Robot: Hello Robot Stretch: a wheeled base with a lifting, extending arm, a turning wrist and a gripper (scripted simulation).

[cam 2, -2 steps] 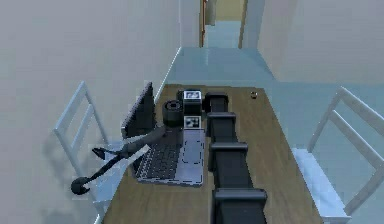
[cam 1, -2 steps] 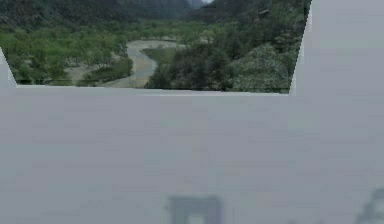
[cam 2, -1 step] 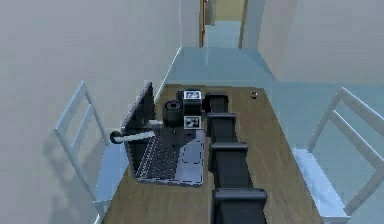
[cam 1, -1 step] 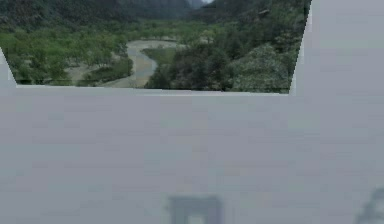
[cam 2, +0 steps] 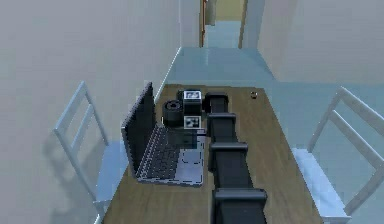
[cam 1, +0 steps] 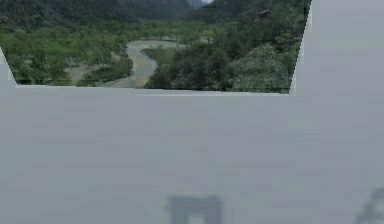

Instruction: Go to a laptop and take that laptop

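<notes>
Dark and segmented, the arm (cam 2: 232, 170) rises from the arm side view's bottom edge along a long wooden bench (cam 2: 275, 150) that runs away up the picture. Just left of the arm an open laptop (cam 2: 170, 152) sits on the bench near its left edge, grey keyboard flat on the wood and dark screen standing along its left side. Past the laptop's far end, the arm ends in two white marked squares (cam 2: 192, 100), with the gripper (cam 2: 170, 108) left of them, close by the top of the screen; whether it has hold of anything cannot be told. A white chair (cam 2: 75, 130) stands against the bench's left side and another white chair (cam 2: 335, 135) stands by its right. A small dark object (cam 2: 254, 95) lies near the bench's far end. Beyond, pale blue-grey floor (cam 2: 215, 62) leads between pale walls (cam 2: 60, 50) to a doorway (cam 2: 222, 20). Ahead in the forward view, a plain grey wall (cam 1: 150, 150) carries a landscape painting (cam 1: 150, 45) of green hills and a winding river.
</notes>
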